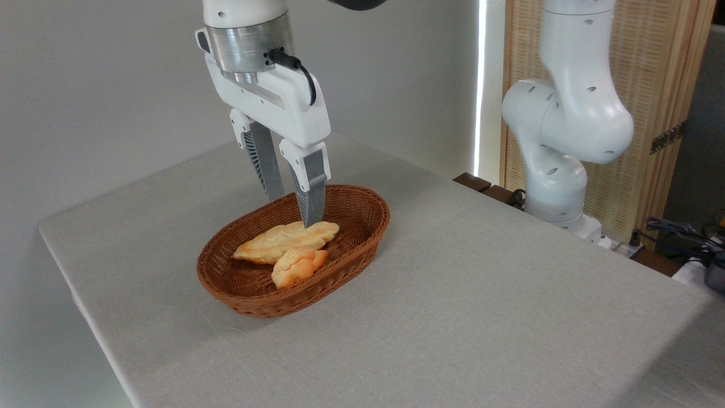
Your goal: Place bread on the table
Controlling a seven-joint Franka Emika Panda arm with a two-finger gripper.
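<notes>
The bread [298, 266], a small golden-orange knotted roll, lies inside the brown wicker basket [357, 249] toward its near side. A longer, paler leaf-shaped pastry [272, 242] rests just behind it. My gripper [294, 211] hangs over the basket's far half, open, with nothing between its grey fingers. The front fingertip [311, 218] overlaps the pale pastry's far end in the view; I cannot tell whether it touches. The bread sits a little in front of and below the fingers. The light grey table [481, 294] carries the basket.
The arm's white base and lower joints [561, 147] stand beyond the table's far right edge. Cables and dark items [691, 241] lie at the far right. A grey wall runs behind the table.
</notes>
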